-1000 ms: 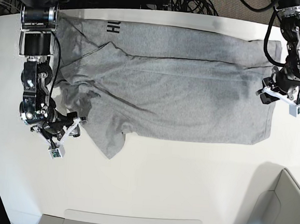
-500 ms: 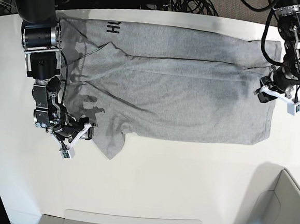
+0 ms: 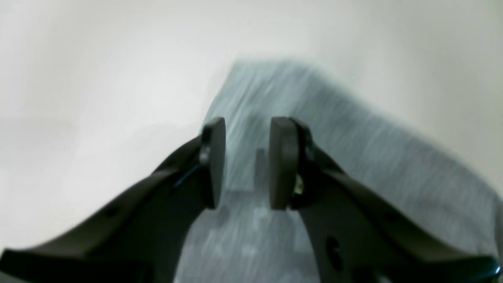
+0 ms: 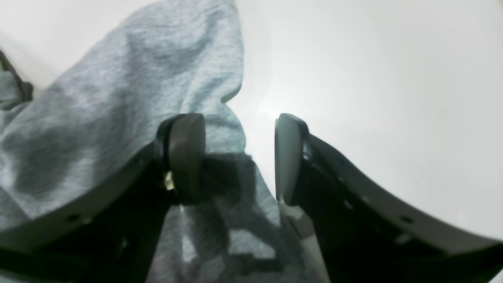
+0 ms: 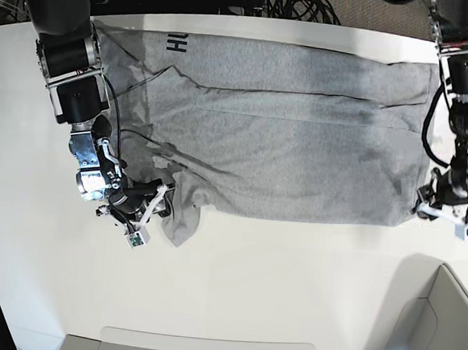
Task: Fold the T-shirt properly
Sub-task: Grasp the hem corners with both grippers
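A robotics lab or test bench, by the look of it. A plain white table [image 5: 274, 283] with rounded corners serves as the work surface, lit evenly from above. Along its far edge runs a tangle of black cables [image 5: 296, 1] over a dark floor. Two black robot arms are mounted at the far left [image 5: 66, 40] and far right [image 5: 463, 47]. At the near right corner stands a pale grey bin [image 5: 441, 329], perhaps plastic, though the base view is too soft there to be sure.
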`<act>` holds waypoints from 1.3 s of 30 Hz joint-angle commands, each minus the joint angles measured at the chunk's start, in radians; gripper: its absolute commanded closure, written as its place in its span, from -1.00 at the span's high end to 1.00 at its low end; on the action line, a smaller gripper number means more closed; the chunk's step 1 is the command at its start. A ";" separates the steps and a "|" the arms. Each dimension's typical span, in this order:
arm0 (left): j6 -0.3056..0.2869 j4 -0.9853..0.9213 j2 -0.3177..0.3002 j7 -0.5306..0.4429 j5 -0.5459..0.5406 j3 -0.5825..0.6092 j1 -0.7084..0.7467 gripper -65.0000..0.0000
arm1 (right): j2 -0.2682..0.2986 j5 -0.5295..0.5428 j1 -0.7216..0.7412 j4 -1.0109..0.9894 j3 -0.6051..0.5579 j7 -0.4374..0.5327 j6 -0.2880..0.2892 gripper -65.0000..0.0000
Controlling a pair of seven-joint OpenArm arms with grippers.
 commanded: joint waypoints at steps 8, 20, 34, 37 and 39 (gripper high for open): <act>-0.004 -0.282 -0.042 -0.147 -0.002 0.272 -0.207 -0.35 | 0.015 -0.005 -0.002 -0.005 -0.003 -0.073 0.017 -0.09; -0.003 -0.409 -0.039 -0.204 -0.002 0.280 -0.212 -0.35 | 0.031 -0.005 -0.028 -0.005 -0.002 -0.073 0.017 -0.09; -0.144 -0.411 0.016 -0.199 -0.002 0.281 -0.212 -0.70 | 0.025 -0.005 -0.040 0.018 -0.003 -0.073 0.017 -0.14; -0.143 -0.412 0.015 -0.213 -0.002 0.274 -0.212 -1.00 | 0.025 -0.005 -0.040 0.018 -0.003 -0.073 0.017 -0.45; -0.143 -0.411 0.013 -0.245 -0.002 0.274 -0.210 -1.00 | 0.025 -0.005 -0.040 0.018 -0.002 -0.072 0.017 -0.74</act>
